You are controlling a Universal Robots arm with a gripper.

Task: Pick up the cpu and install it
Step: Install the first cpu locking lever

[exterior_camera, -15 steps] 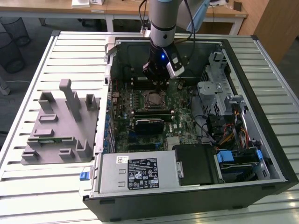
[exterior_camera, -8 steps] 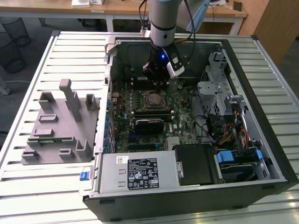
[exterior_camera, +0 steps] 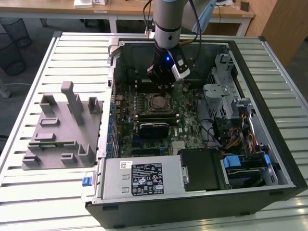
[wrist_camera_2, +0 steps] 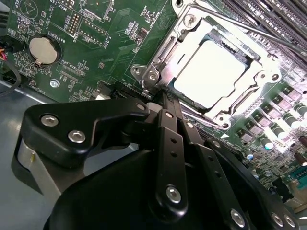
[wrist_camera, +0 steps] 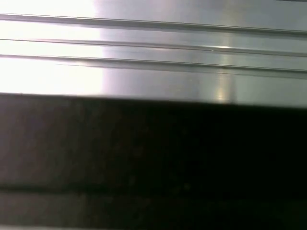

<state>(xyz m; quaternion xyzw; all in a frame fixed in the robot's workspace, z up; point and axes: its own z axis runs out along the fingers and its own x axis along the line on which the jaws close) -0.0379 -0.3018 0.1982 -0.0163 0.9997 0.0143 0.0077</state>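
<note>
The cpu (wrist_camera_2: 211, 72), a flat square chip with a bright silvery top, lies inside the motherboard socket (exterior_camera: 158, 102), ringed by the socket's metal frame (wrist_camera_2: 158, 62). In the exterior view my gripper (exterior_camera: 162, 85) hangs inside the open computer case just behind the socket, a little above the green board. In the second wrist view the black linkages run together to the gripper (wrist_camera_2: 160, 96) tips, which sit at the near corner of the socket frame, beside the cpu and not on it. The gripper looks shut with nothing in it.
A grey fixture block (exterior_camera: 62, 127) stands on the slatted table at the exterior view's left. Inside the case are the power supply (exterior_camera: 139, 177), a drive cage with cables (exterior_camera: 240, 110), memory slots (wrist_camera_2: 268, 19) and a coin battery (wrist_camera_2: 42, 49). Ribbed metal (wrist_camera: 153, 48) shows above a dark band.
</note>
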